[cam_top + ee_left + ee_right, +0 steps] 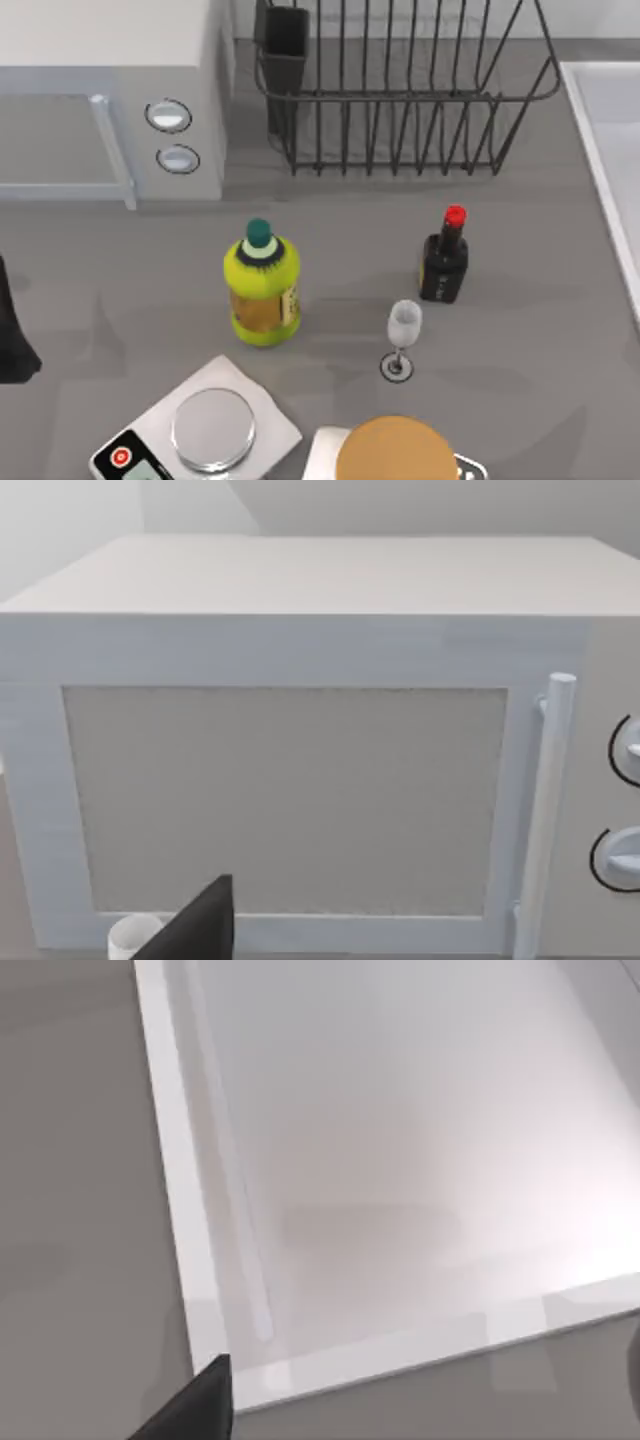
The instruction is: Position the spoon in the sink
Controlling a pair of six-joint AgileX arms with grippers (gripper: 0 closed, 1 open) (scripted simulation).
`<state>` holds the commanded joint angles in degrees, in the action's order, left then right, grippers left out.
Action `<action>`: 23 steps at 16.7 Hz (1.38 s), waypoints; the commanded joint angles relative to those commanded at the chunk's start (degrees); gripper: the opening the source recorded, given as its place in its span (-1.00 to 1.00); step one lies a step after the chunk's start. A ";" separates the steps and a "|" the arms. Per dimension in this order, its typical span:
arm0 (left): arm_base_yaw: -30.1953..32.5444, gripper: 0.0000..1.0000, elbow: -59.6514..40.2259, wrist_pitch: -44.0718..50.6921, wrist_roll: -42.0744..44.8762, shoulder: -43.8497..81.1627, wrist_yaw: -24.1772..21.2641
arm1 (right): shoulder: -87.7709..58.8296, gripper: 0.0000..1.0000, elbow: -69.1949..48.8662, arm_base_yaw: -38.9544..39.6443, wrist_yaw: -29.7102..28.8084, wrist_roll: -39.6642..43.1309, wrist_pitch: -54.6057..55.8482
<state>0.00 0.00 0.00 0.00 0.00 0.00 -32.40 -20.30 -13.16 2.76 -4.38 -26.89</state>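
Sink (pixel 606 150): lay at the table's right edge, right of the dish rack (pixel 400 90).
Left gripper (pixel 195 925): faced the microwave (pixel 300 740) door; jaw state could not be told.
Right gripper (pixel 195 1405): hung over the sink's rim; jaw state could not be told.

We're looking down on a rendered kitchen, a grey tabletop (pixel 560 330) carrying a white microwave (pixel 110 90), a black wire dish rack (pixel 400 100), a pale sink (pixel 610 130), a yellow oil bottle (pixel 262 285), a wine glass (pixel 402 335) and a kitchen scale (pixel 200 430).
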 joint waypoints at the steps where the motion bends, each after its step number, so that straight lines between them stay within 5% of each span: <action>1: 0.00 1.00 0.00 0.00 0.00 0.00 0.00 | -5.22 1.00 -2.77 -1.86 0.39 -0.63 -3.92; 12: 0.00 1.00 0.00 0.00 0.00 0.00 0.00 | -41.23 1.00 -25.41 -16.51 3.29 -5.47 -33.31; 23: 0.00 1.00 0.00 0.00 0.00 0.00 0.00 | -46.37 1.00 -20.72 -15.63 3.35 -6.84 -24.12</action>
<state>0.00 0.00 0.00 0.00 0.00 0.00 -78.78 -41.02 -28.78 6.11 -11.21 -51.01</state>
